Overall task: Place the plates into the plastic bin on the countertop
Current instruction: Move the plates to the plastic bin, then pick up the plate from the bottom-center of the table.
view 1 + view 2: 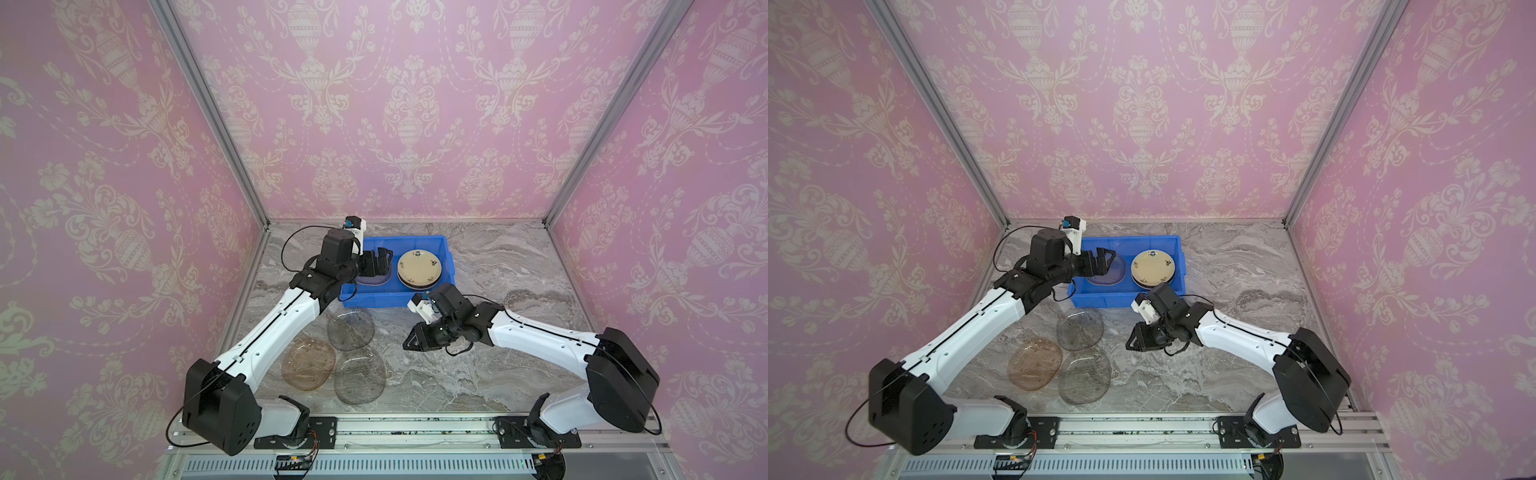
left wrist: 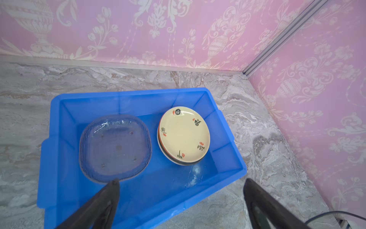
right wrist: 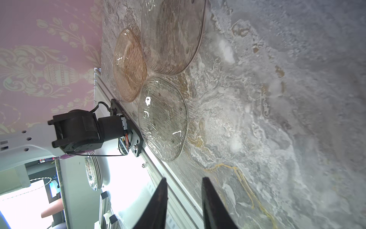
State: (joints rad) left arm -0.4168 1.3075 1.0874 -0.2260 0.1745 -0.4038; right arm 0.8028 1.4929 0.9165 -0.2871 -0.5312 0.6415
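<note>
The blue plastic bin (image 1: pixel 407 239) (image 1: pixel 1133 239) (image 2: pixel 128 93) stands at the back of the countertop (image 1: pixel 498 270). Its left half holds a clear glass plate (image 2: pixel 114 147) (image 1: pixel 1115 272). Its right half holds a stack topped by a cream plate (image 1: pixel 419 264) (image 1: pixel 1152 264) (image 2: pixel 185 132). My left gripper (image 1: pixel 380 264) (image 1: pixel 1104 262) (image 2: pixel 181 180) hovers wide open and empty over the bin's near left part. Two grey glass plates (image 1: pixel 351 329) (image 1: pixel 359 376) (image 3: pixel 162 119) and an amber one (image 1: pixel 308 363) (image 3: pixel 128 65) lie on the countertop. My right gripper (image 1: pixel 406 341) (image 1: pixel 1128 341) (image 3: pixel 184 178) is just right of them, jaws narrowly apart and empty.
Pink wallpapered walls with aluminium corner posts (image 1: pixel 208 108) close in the left, back and right sides. A metal rail (image 1: pixel 415 428) carrying both arm bases runs along the front edge. The left arm (image 1: pixel 274 328) reaches over the counter's left side, next to the glass plates.
</note>
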